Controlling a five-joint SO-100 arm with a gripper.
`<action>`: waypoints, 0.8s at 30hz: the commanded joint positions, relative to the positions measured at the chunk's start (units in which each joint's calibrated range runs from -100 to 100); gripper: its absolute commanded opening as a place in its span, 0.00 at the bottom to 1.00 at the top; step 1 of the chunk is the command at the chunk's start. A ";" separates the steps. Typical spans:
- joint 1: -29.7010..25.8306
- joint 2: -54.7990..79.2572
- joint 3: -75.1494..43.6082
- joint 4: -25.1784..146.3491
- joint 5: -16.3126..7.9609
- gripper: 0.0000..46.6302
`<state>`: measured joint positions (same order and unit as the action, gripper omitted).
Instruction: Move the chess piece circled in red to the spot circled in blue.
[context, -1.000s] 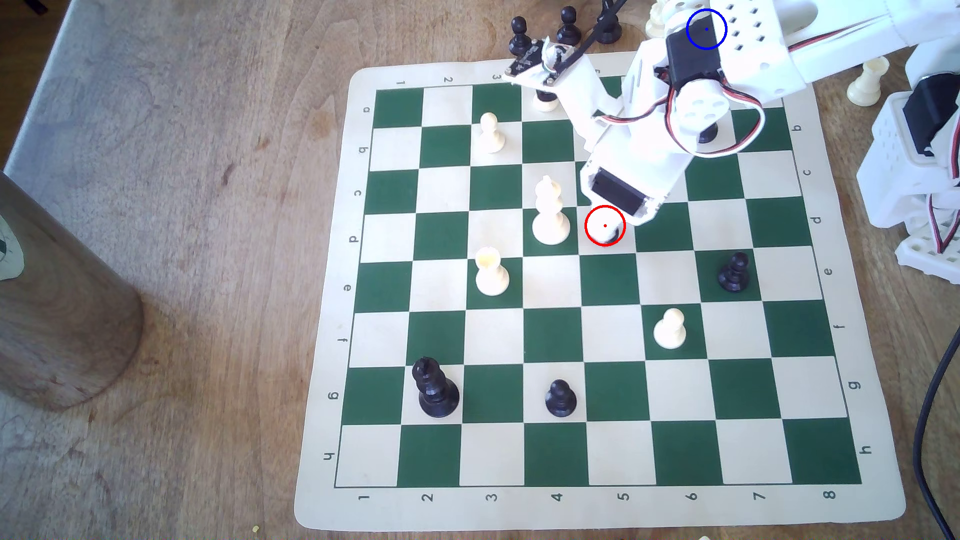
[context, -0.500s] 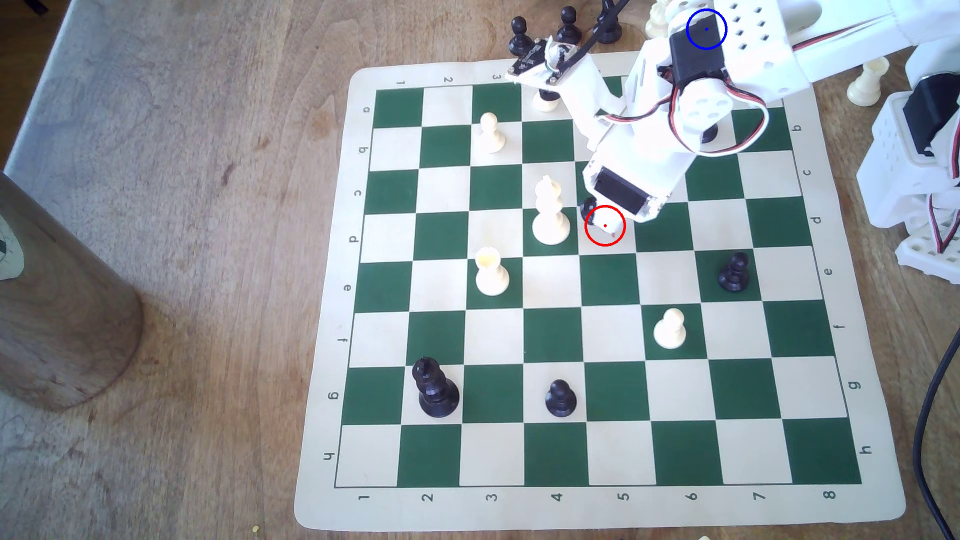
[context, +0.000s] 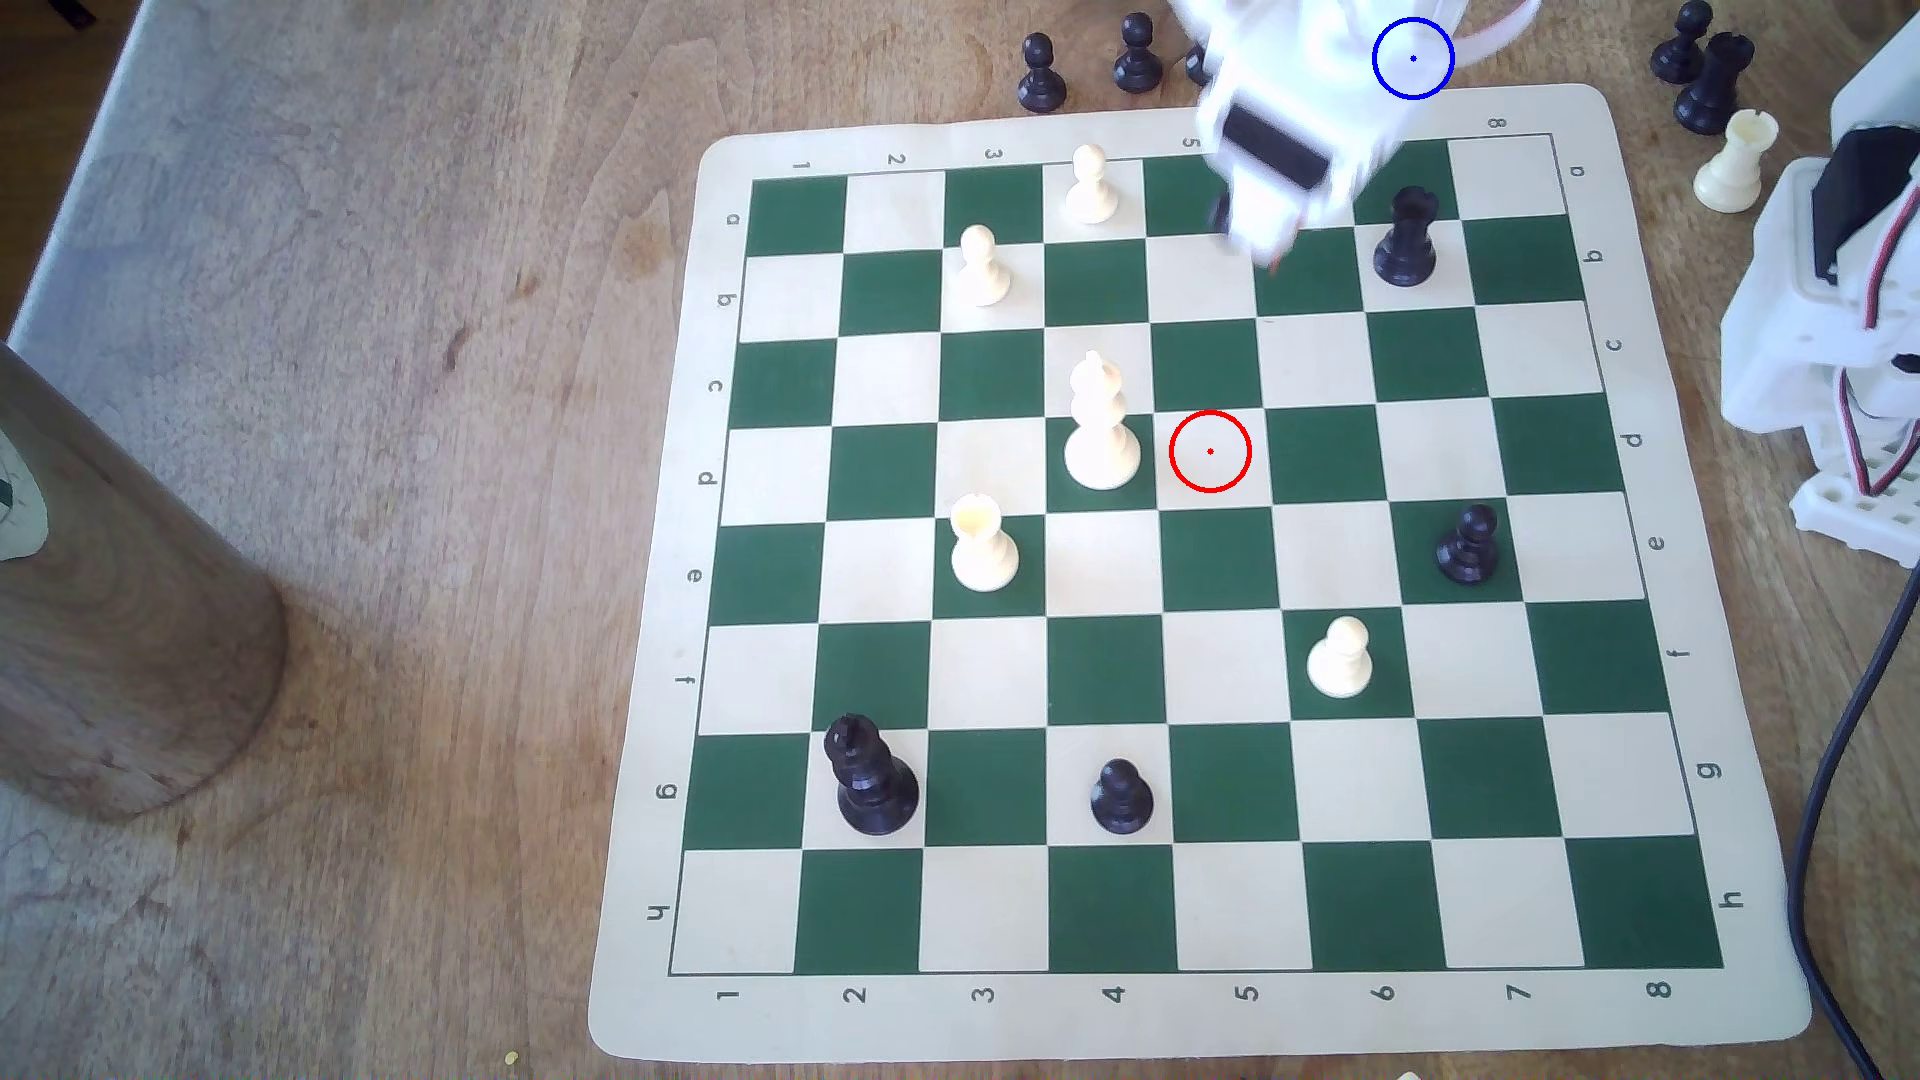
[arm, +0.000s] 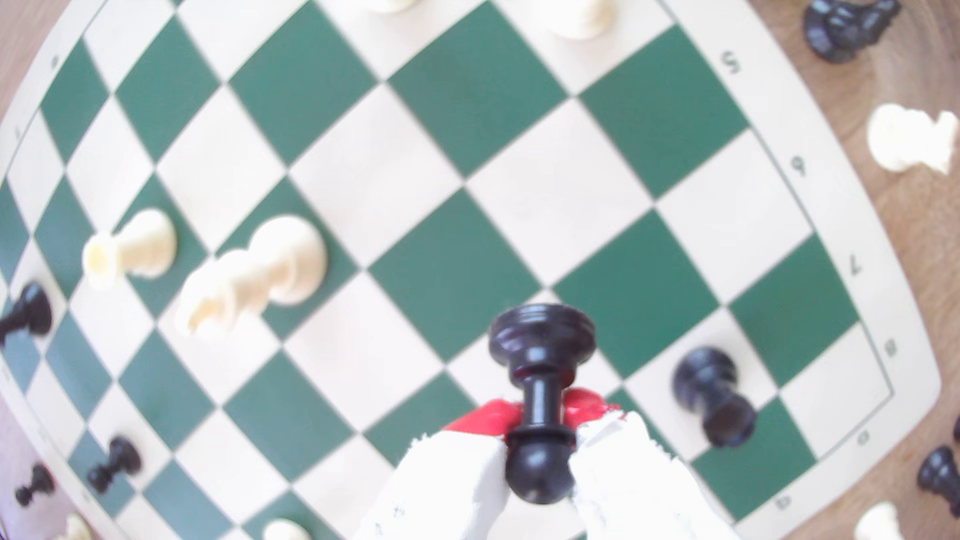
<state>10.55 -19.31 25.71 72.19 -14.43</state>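
A brown wooden table (context: 364, 312) with worn grain is seen under bright, even light. A pale strip (context: 73, 197) is glimpsed along the table's edge at the exterior view's left, and a round wooden cylinder (context: 114, 623) is stood near that side.

- The hand (arm: 540, 457) clamps the black pawn (arm: 540, 363) by its head and collar, base hanging clear above the board (arm: 467, 93).
- A black rook (arm: 714, 397) stands near the pawn.
- Two tall white pieces (arm: 249, 275) stand well apart from it.
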 joint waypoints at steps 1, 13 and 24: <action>8.89 -6.07 -6.04 3.16 2.88 0.01; 27.82 -0.64 -9.21 2.75 9.91 0.01; 31.18 8.96 -11.30 2.67 11.72 0.01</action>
<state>41.00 -11.60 19.48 75.22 -3.35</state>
